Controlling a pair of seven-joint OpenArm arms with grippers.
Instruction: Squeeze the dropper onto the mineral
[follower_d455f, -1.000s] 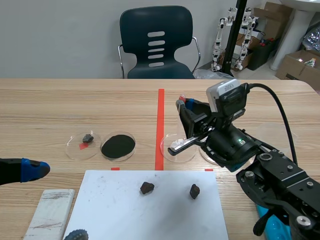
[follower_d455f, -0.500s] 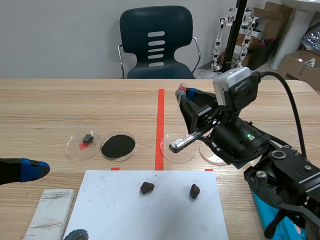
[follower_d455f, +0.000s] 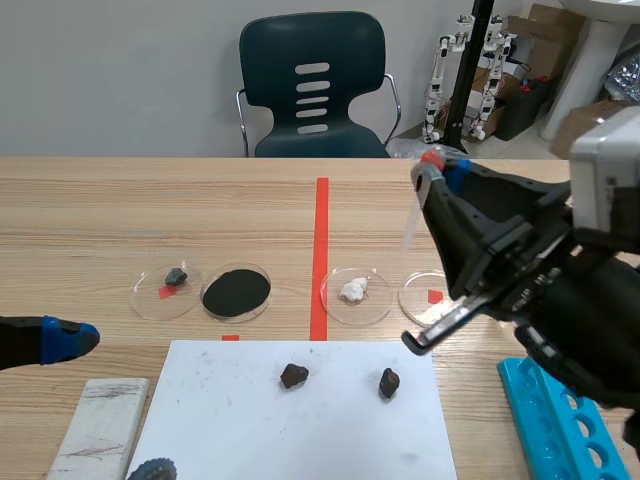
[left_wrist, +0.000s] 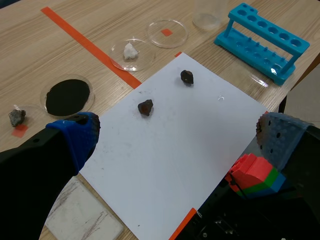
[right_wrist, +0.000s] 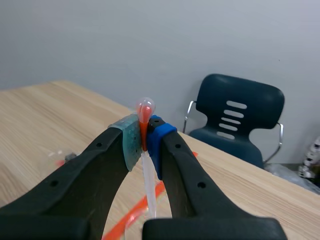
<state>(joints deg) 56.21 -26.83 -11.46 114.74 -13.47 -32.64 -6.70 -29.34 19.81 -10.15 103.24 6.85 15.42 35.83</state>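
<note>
While left tool (left_wrist: 177, 137) gapes wide, slim translucent dropper (right_wrist: 148, 186) (red-bulbed, seemingly plastic) pinched in right tool (right_wrist: 143, 136).

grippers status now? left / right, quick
Left gripper: open, holding nothing.
Right gripper: closed on the dropper, pinched just below its bulb.
</note>
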